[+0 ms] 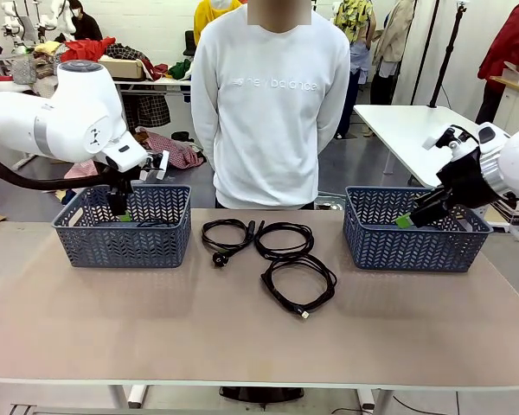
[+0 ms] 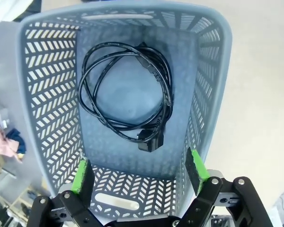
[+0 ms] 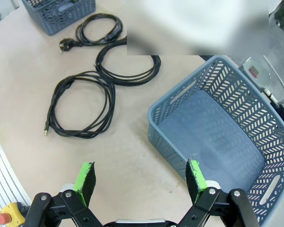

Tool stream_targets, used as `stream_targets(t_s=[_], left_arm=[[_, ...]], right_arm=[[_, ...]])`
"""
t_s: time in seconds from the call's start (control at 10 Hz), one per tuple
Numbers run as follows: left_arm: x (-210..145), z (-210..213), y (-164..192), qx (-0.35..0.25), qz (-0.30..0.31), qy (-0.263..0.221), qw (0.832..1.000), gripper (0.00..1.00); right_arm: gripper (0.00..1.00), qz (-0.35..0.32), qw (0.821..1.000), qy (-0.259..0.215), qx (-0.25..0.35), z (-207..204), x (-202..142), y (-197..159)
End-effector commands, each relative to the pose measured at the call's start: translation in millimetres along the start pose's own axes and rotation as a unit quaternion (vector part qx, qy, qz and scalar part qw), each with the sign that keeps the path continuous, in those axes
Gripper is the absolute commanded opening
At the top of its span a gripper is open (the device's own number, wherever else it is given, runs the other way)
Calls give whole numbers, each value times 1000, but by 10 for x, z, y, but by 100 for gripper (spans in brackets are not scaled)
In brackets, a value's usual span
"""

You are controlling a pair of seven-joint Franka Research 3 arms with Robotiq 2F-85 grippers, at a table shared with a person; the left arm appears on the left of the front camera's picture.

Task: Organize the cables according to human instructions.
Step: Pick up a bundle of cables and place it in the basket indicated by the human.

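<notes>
Three coiled black cables lie on the table between two baskets: a plug-ended one [image 1: 227,235] [image 3: 97,28], a middle one [image 1: 284,239] [image 3: 128,64], and a nearer one [image 1: 298,281] [image 3: 83,109]. Another coiled cable [image 2: 125,94] lies flat on the floor of the left grey basket [image 1: 95,242] [image 2: 47,94]. My left gripper [image 1: 121,209] [image 2: 138,169] hangs open above that basket's near end, holding nothing. My right gripper [image 1: 412,217] [image 3: 141,182] is open and holds nothing, over the table at the corner of the right grey basket [image 1: 389,246] [image 3: 180,94], which has nothing in it.
A person in a white sweatshirt [image 1: 272,104] stands at the far edge of the table, with no hands in sight. The left basket also appears far off in the right wrist view [image 3: 61,14]. Bare tabletop [image 1: 242,346] stretches in front of the cables.
</notes>
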State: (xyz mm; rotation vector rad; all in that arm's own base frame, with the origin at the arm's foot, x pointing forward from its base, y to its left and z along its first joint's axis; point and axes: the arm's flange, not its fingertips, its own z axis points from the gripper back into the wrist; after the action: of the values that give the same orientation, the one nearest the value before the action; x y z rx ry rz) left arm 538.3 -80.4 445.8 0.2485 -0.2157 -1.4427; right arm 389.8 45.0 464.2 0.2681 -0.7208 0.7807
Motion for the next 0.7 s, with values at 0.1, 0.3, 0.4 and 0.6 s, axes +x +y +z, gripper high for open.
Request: stream_targets(t_s=[0.1, 0.3, 0.4, 0.6], left_arm=[[0, 0, 0, 0, 0, 0, 1000, 100], [158, 184, -110, -6, 54, -35, 998, 100], [254, 302, -222, -7, 72, -54, 996, 100], [434, 451, -441, -11, 77, -82, 994, 100]], right_arm=[[100, -2, 1000, -4, 3, -15, -4, -15], [100, -2, 1000, -4, 3, -15, -4, -15], [100, -2, 1000, -4, 3, -15, -4, -15], [100, -2, 1000, -4, 3, -15, -4, -15]])
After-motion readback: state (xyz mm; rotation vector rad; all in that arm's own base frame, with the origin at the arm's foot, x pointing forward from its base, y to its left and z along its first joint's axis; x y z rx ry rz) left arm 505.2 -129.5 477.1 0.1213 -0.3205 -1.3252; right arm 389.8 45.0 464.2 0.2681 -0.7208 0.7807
